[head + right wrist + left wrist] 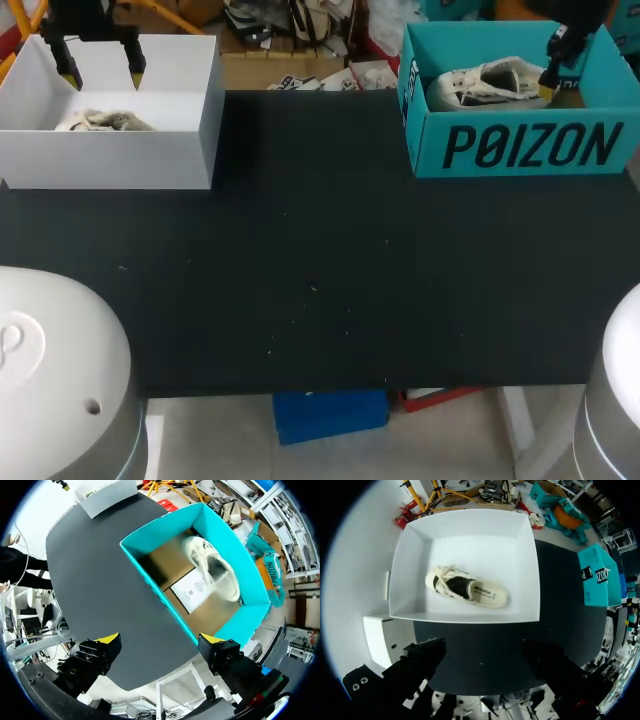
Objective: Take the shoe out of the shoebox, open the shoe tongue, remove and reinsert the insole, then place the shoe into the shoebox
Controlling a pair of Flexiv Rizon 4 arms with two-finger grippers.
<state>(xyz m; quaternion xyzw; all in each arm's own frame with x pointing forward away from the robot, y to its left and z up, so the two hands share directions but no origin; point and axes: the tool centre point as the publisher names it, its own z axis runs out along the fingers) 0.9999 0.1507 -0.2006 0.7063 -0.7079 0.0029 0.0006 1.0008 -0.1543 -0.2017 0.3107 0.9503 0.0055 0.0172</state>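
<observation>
Shoe (467, 587) lengthwise in white shoebox (470, 530), toe away from teal shoebox (597, 575)

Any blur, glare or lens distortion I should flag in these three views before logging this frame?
Right wrist view: the white shoe looks smeared, while the teal box rim is crisp, its edges bowed by the fisheye. Left wrist view: the cream shoe is sharp, and the white box walls are bright and curved. Head view: even light, no glare on the table.

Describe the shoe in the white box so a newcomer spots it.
On the black table, go to the white cardboard shoebox at its far left. Inside lies a cream lace-up shoe; the only other shoe sits in the teal shoebox at the right.
</observation>
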